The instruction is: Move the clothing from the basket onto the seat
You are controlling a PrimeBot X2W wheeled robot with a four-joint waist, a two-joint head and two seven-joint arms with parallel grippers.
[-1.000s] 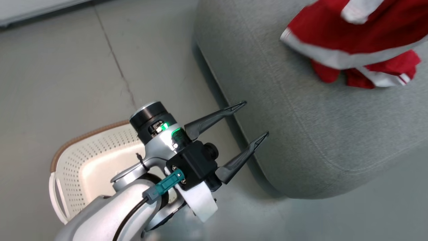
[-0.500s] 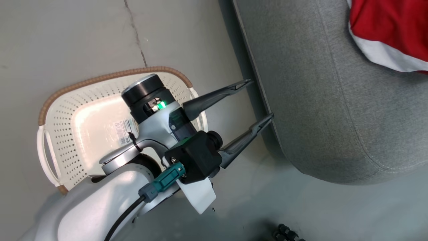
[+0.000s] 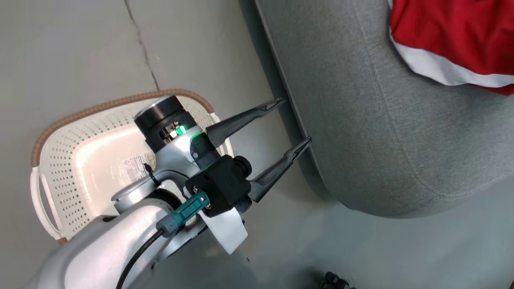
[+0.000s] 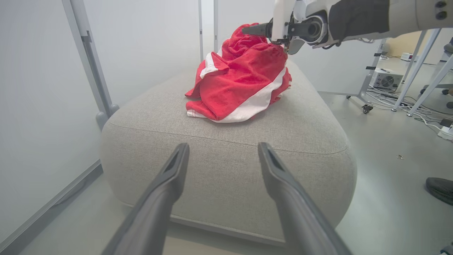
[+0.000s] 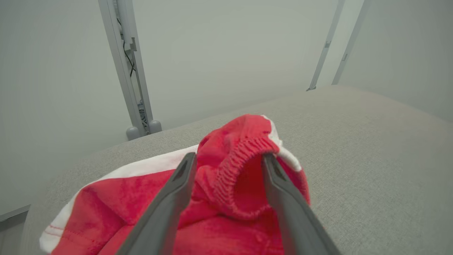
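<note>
The red clothing (image 3: 449, 36) with white trim lies bunched on top of the grey seat (image 3: 381, 132). My left gripper (image 3: 295, 119) is open and holds nothing. It hangs beside the seat's front edge, above the cream basket (image 3: 60, 172), whose bottom shows a label. In the left wrist view the left gripper (image 4: 223, 146) points at the seat (image 4: 311, 127), and the right gripper (image 4: 246, 31) reaches over the clothing (image 4: 240, 81). In the right wrist view the right gripper (image 5: 229, 156) stands open, with the clothing's (image 5: 106, 212) ribbed hem looped between its fingers.
Grey floor with a crack (image 3: 140, 44) runs left of the seat. Metal posts (image 4: 90, 60) and pale walls stand behind it. Cables and a small box (image 4: 385, 78) lie on the floor to the right, next to a dark shoe (image 4: 440, 189).
The head camera has turned and tipped down, so more of the basket shows and the clothing sits at the picture's upper right. My left gripper stays open by the seat edge.
</note>
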